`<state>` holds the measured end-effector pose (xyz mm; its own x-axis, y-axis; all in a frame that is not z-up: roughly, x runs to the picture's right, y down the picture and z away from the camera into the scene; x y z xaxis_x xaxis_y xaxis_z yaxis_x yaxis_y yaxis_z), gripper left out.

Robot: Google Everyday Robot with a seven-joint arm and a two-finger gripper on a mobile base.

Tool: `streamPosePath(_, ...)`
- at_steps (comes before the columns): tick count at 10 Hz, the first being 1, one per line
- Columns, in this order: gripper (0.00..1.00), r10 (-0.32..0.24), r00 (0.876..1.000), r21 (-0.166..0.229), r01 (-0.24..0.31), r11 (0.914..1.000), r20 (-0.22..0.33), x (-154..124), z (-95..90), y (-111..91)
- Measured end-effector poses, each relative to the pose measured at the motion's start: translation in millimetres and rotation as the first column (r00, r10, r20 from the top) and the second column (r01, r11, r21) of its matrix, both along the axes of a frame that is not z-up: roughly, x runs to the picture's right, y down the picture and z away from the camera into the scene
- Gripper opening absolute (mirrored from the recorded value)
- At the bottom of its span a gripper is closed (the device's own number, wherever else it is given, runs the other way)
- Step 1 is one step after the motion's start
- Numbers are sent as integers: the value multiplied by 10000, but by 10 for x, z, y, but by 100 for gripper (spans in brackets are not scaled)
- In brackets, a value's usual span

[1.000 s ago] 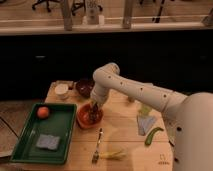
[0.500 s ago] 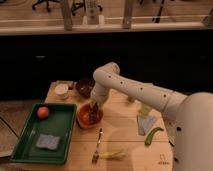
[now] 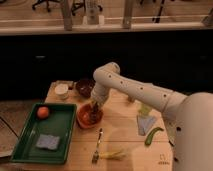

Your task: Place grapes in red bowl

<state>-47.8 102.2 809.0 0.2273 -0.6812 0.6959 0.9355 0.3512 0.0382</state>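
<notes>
Nothing shifts: gripper (image 3: 94,108) stays low over red bowl (image 3: 80,120), centre-left, likely to set grapes (image 3: 90,116) inside; grip state unclear.

A green tray (image 3: 61,123) sits at the left of the wooden bench (image 3: 120,131), holding an orange fruit (image 3: 43,112) and a blue-grey sponge (image 3: 48,142), well apart. Behind it stand a small white cup (image 3: 61,91) and a dark maroon bowl (image 3: 85,87). A fork (image 3: 96,147) lies beside something yellow (image 3: 116,154), perhaps a peel. A green pepper (image 3: 153,135) lies to the right. The gripper (image 3: 93,108) hangs just right of the tray.
</notes>
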Motion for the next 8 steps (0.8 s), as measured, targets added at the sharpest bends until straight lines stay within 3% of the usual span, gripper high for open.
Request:
streamPosePath(2,20,-39,10000,1,39,10000,35,6,2,-2)
streamPosePath(8,20,-118,9999,17,118,9999,104,26,7,-19)
